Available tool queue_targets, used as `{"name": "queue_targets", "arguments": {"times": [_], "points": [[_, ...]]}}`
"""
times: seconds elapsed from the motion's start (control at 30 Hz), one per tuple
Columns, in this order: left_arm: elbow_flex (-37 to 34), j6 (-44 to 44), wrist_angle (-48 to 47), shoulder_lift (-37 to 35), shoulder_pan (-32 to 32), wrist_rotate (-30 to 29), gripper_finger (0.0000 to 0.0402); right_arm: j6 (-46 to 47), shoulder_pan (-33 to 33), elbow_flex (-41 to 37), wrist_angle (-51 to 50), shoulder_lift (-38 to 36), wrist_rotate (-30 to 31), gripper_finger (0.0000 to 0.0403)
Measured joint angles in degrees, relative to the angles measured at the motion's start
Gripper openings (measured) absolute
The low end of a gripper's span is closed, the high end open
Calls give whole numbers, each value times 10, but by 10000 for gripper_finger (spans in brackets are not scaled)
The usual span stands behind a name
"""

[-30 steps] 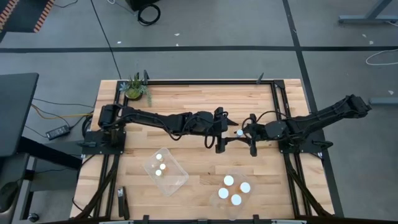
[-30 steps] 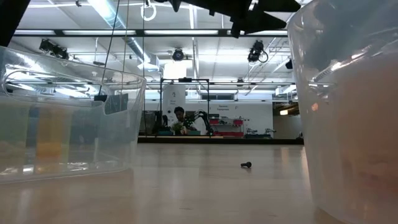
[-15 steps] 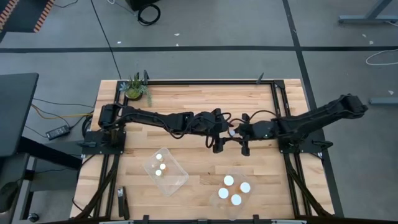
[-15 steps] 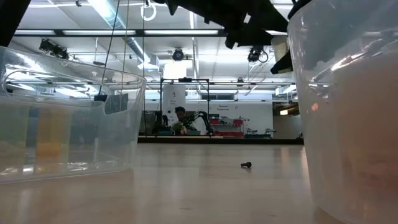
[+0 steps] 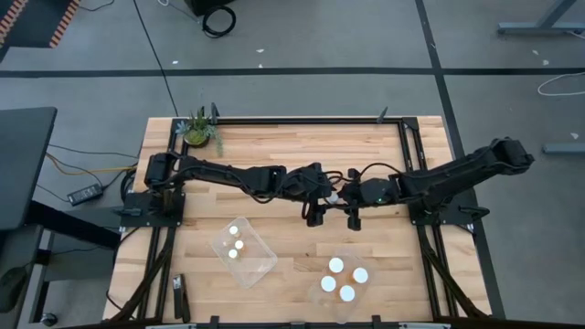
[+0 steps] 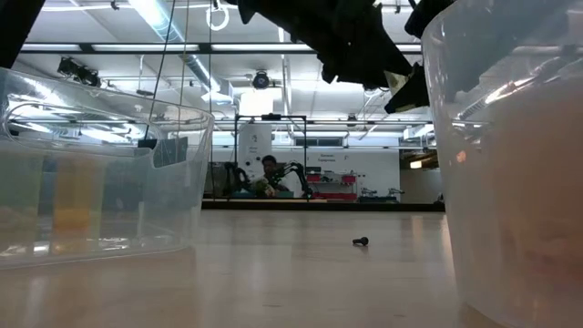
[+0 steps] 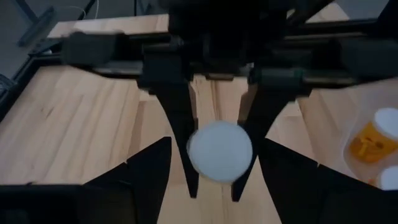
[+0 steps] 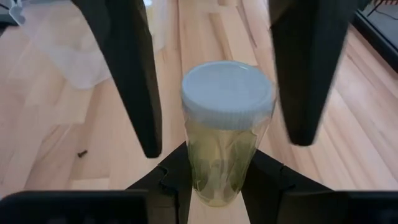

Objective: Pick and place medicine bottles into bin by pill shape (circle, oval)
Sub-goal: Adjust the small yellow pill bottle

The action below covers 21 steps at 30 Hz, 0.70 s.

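Both arms meet over the middle of the wooden table (image 5: 292, 151), well in front of the green potted plant (image 5: 198, 129) that stands at the far left corner. The left gripper (image 5: 315, 203) and the right gripper (image 5: 353, 208) point at each other, with one white-capped medicine bottle (image 5: 335, 196) between them.

In the right wrist view that bottle (image 8: 227, 124) stands cap toward the camera, its pale amber body clamped low between the right gripper's own two dark fingers (image 8: 177, 177), while the left gripper's fingers (image 8: 130, 68) stand apart on either side of the cap without touching it. The left wrist view agrees: the round white cap (image 7: 220, 151) sits between the far fingers of the right gripper (image 7: 221, 134), and the left arm's own fingers (image 7: 149, 168) are spread wide.

Nearer the front edge than the plant, two clear tubs sit on the table. The left tub (image 5: 260, 265), tilted on the diagonal, holds three small white-capped bottles (image 5: 237, 244). The right tub (image 5: 322, 297) holds four wider-capped bottles (image 5: 346, 279). A small dark screw (image 6: 361, 241) lies on the bare wood between the tubs in the low view.
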Motion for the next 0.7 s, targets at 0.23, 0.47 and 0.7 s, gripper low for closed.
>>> {"name": "queue_targets", "arguments": {"times": [0.23, 0.47, 0.7], "points": [[0, 0, -5, 0, 0, 0, 218, -1, 0, 14, -9, 16, -4, 120], [0, 1, -19, 0, 0, 0, 169, -1, 0, 14, -14, 16, -8, 120], [0, 0, -22, 0, -1, 2, 112, -2, 0, 14, -16, 16, -12, 125]]}}
